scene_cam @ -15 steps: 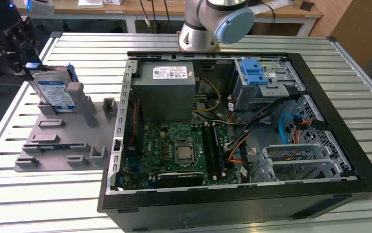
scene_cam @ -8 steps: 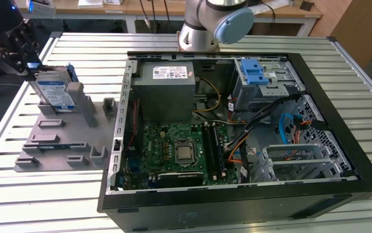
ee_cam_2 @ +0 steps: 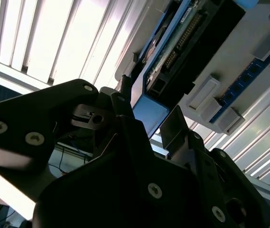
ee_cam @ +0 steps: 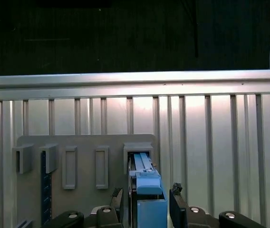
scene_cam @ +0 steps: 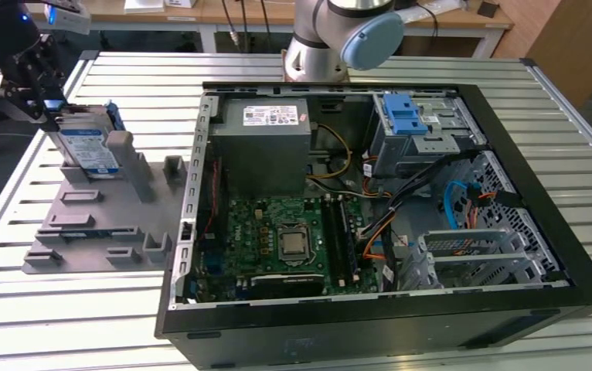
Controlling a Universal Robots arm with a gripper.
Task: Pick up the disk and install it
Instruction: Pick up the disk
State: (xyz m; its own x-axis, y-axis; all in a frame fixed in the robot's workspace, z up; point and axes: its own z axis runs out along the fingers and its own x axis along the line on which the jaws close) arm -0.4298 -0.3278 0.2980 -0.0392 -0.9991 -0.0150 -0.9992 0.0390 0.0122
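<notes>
Pick step: my gripper (ee_cam: 147, 194) stood w/ jaws apart, the disk (ee_cam: 150, 211) upright in its grey holder (ee_cam: 85, 142) btwn them, unclamped; I judged closing needed square contact on both rails.

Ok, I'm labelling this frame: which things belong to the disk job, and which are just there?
Job: disk, gripper at it, grey holder it stands in, open computer case.
Just there: power-supply box, motherboard, slatted table.

Upper left of the frame, the flat silver metal disk (scene_cam: 86, 149) carries smooth blue plastic rails; the grey moulded plastic holder (scene_cam: 100, 216) is matt.
</notes>
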